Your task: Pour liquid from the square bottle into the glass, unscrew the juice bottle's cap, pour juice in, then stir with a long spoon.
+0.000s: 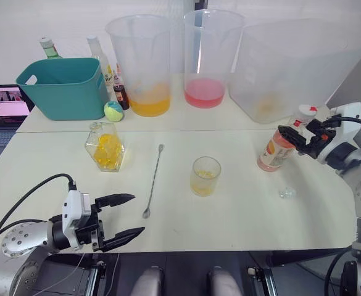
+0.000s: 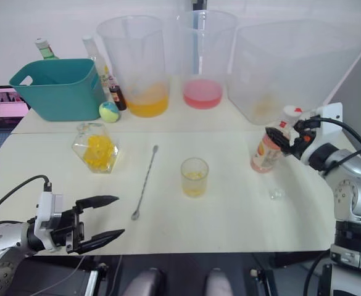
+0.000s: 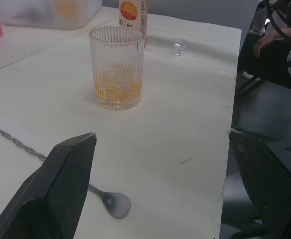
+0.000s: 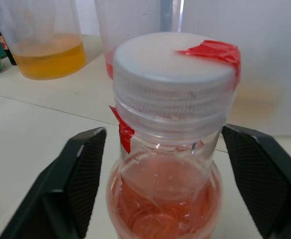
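1. Cream tabletop (image 1: 242,216) carries the glass (image 1: 205,176) at centre, the long spoon (image 1: 153,180) to its left, and the square bottle (image 1: 105,147) beyond that.
2. Right gripper (image 1: 293,137) straddles the juice bottle (image 1: 278,148), fingers spread wide beside its neck; whether they touch is unclear.
3. Its white cap (image 4: 177,67) is still on.
4. Left gripper (image 1: 125,216) hangs wide open, empty, at the near edge.

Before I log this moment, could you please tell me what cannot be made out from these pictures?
- Juice bottle: its lower body is cut off by the right wrist view's edge, so its base cannot be seen there.
- Long spoon: in the left wrist view the left gripper finger covers part of its stem.
- Label print on the small bottles behind the teal basket: too small to read in the head views.
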Motion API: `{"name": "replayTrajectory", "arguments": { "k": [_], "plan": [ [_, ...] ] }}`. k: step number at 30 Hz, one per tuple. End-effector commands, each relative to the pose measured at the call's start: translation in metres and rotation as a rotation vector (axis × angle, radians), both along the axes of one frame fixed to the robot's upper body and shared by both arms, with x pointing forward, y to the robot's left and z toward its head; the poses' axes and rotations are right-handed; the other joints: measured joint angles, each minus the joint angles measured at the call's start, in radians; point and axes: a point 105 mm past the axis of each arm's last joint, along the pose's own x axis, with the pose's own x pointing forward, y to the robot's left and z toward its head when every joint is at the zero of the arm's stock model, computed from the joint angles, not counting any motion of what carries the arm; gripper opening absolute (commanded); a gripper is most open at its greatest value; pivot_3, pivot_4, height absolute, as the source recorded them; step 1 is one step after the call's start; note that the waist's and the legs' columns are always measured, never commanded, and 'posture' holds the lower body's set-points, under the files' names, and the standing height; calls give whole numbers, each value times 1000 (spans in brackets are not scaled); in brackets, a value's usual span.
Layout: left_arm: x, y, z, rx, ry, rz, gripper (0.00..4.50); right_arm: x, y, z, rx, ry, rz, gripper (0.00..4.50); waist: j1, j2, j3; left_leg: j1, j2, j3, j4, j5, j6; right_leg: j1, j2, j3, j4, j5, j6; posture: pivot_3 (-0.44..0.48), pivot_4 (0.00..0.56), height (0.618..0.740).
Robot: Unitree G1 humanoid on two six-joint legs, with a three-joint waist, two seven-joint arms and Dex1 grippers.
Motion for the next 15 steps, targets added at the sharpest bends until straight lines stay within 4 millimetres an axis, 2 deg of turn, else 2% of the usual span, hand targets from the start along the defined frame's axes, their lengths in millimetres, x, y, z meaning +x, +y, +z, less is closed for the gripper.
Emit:
{"name": "replayTrajectory", "arguments": {
  "k": [1,4,6,10,15],
  "plan": [
    [-2,4,-2,14,-21,-2,4500,-1,1,22,9,-79,6,2622,0,0,0,0,0,0,0,0,0,0,0,0,0,0,0,0,150,738],
    [-2,6,-5,19,-19,-4,4500,-1,3,22,3,-80,9,1585,1,1,0,0,0,0,0,0,0,-1,0,0,0,0,0,0,150,738],
    [-2,7,-8,21,-19,-6,4500,-2,4,21,-3,-79,9,1280,1,1,0,-1,0,0,0,0,0,-1,0,0,0,0,0,0,150,738],
    [-1,8,-10,22,-21,-10,4500,-6,4,25,-1,-93,13,1239,1,1,1,-1,0,0,0,0,0,-1,0,0,0,0,0,0,150,738],
    [1,10,-12,29,-19,-23,4500,-37,19,55,48,-175,116,1238,2,4,2,-3,0,-1,0,0,0,-3,0,0,0,0,0,0,150,738]
  ]
}}
